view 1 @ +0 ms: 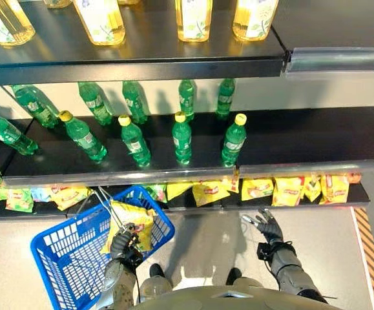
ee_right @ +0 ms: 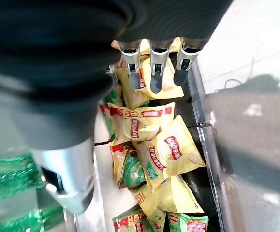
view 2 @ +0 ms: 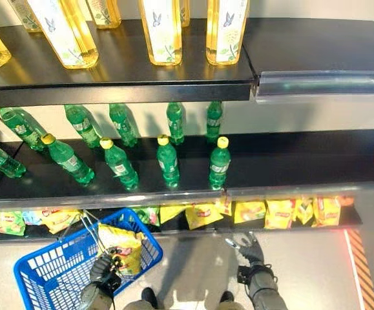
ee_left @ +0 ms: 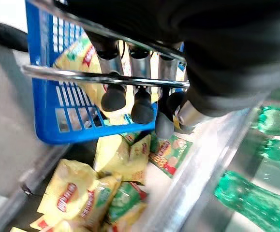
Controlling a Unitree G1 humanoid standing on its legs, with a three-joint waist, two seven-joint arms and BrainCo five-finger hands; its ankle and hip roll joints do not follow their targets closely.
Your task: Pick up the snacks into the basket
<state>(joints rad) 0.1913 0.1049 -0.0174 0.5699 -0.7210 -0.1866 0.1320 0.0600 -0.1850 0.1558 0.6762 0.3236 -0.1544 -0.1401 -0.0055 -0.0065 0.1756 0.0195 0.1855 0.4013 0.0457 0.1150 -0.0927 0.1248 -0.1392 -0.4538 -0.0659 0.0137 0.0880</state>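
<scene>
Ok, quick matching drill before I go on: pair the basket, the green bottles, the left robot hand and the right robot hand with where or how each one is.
Things:
1. blue basket
2. green bottles
3. left robot hand
4. right robot hand

Places or states:
A. open, in front of the bottom shelf's snack bags
B. standing on the middle shelf
C. curled round the wire handle
D. holding a yellow snack bag

Pairs: 1-D, 2-B, 3-C, 4-A

Light fell bright from above, throwing glare off the dark shelf (view 1: 264, 139) and shelf rail (view 1: 338, 59). Yellow bottles (view 2: 161, 29) glowed. Green bottles (view 1: 181, 137) bent outward near the edges. Both wrist views were blurred close up.
</scene>
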